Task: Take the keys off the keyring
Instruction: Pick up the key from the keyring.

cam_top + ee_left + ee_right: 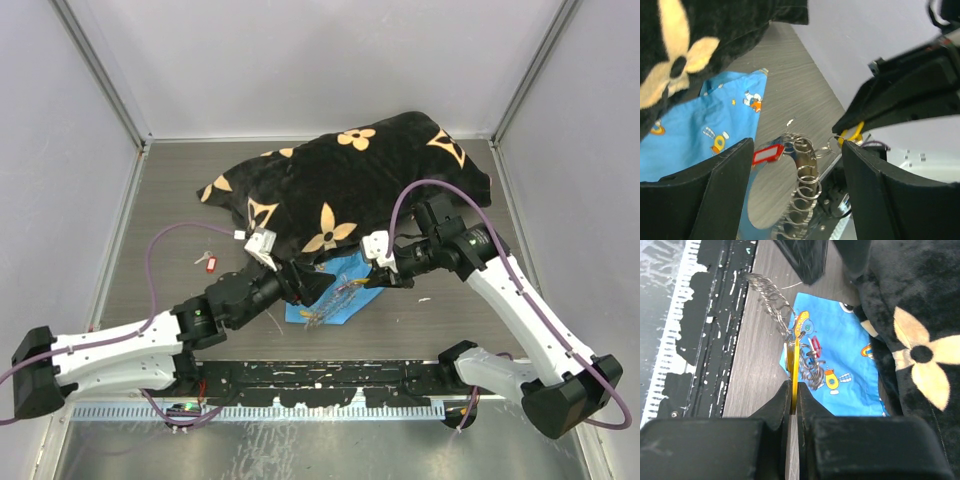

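The keyring is a loop of small silver rings hanging between my two grippers above the blue cloth. My left gripper is open, its fingers on either side of the loop and not touching it. A red-headed key hangs on the ring by the left finger. My right gripper is shut on the yellow-headed key, which is still joined to the keyring. In the top view the left gripper and right gripper face each other. Another red key lies loose on the table.
A black cloth with tan flowers covers the back middle of the table, its edge close behind both grippers. The blue patterned cloth lies under the ring. A black rail runs along the near edge.
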Controlling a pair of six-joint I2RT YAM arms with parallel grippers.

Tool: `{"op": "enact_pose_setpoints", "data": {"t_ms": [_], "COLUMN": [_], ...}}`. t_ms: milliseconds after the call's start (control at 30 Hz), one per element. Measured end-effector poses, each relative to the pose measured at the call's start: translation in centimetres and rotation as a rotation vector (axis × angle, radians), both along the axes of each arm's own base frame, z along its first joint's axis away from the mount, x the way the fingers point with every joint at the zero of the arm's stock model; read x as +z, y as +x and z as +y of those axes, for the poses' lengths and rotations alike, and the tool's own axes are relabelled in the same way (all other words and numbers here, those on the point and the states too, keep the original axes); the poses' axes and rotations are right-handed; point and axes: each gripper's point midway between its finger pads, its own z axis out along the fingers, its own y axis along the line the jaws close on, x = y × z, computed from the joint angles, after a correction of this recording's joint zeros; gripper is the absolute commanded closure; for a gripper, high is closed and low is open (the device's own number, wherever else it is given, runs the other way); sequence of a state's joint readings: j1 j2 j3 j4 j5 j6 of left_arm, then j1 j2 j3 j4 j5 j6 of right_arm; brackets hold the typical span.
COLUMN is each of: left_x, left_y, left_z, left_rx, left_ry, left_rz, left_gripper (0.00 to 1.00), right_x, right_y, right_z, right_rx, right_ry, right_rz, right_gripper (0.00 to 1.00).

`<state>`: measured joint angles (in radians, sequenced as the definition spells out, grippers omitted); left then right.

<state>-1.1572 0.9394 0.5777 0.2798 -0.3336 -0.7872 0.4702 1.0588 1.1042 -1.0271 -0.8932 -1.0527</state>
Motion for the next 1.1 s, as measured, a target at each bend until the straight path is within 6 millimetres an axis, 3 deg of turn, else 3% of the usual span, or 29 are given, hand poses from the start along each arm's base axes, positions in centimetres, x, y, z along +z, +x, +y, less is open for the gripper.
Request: {"op": "enact_pose_setpoints", "data": {"t_ms": [233,400,733,1100], "left_x": [2.5,2.5,0.5,3.1], "left_y": [-2.5,-4.0,-5.0,-4.9], "left_z": [1.5,0.9,-2.3,-4.4], "left_rx": [-0.166,-0.279,-0.421,-0.445], "left_ry": [0.078,0.136,0.164,0.098], "left_rz": [-0.348,-0.478,-0.475,-0.475], "left_gripper": [0.19,0.16,0.17,0.25], "right_x": [0.8,0.6,0.3,0.4], "right_y": [-1.1,-1.3,-1.5,-1.5], "right_z": [-0.3,-0.5,-0.5,-0.7], "right_rx": [0.074,0.107,0.143,0.134], "right_ry": [-0.013,-0.03,-0.034,-0.02], "right_rz": [-0.008,-0.008,-0.018,-0.006], "right_gripper": [0.99,0.99,0.99,0.99]}}
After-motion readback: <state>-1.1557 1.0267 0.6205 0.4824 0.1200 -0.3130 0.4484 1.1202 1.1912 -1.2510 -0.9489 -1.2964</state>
